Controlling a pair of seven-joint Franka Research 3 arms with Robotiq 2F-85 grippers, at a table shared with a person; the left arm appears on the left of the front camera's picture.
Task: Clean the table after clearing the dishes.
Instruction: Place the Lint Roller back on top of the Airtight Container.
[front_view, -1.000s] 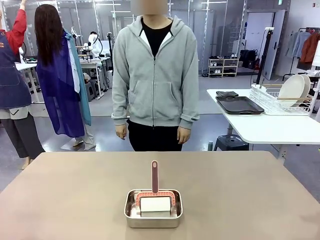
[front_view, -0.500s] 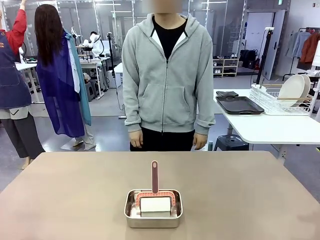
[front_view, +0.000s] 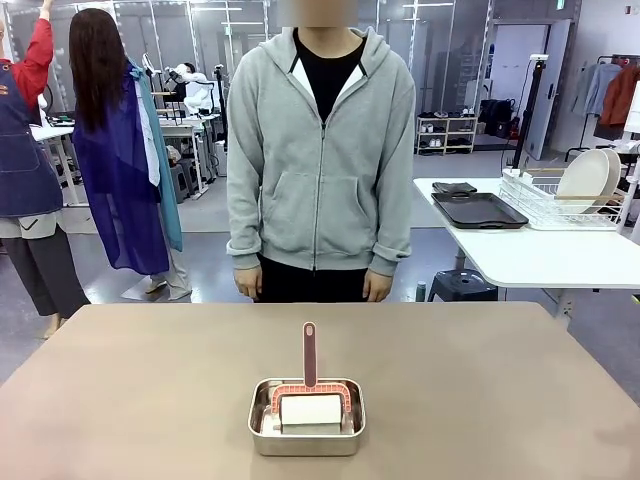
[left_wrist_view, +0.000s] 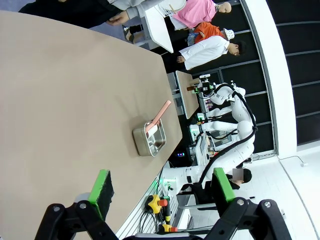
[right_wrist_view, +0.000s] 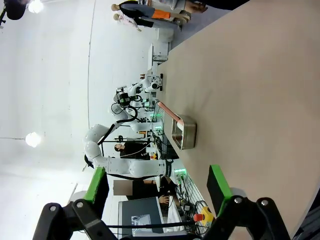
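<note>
The table (front_view: 130, 400), brownish-taupe and matte, was seen spread across the near half of the front view, its top bare apart from one item. A small rectangular steel pan (front_view: 306, 416) was noted on it, near the robot's edge and about midway between left and right. A white cleaning pad on a pink frame (front_view: 310, 405) was seen inside the pan, its dark red handle (front_view: 309, 354) standing upright above the rim.

A person in a grey zip hoodie (front_view: 320, 150) was observed standing at the far edge, arms down, both hands hanging just beyond the table and touching nothing on it.

The dishes were found off the main table: two white plates (front_view: 590, 178) were seen standing on edge in a wire rack (front_view: 545, 205) on the smaller white table (front_view: 540, 255) at the right, with dark trays (front_view: 478, 209) lying flat beside the rack. Cutlery could not be made out.

In the left wrist view the left gripper (left_wrist_view: 160, 192) was recorded released, jaws wide apart, nothing between the green pads, held above the table's near edge and well apart from the pan. In the right wrist view the right gripper (right_wrist_view: 157, 187) was likewise recorded released and empty, above the table, well apart from the pan.
</note>
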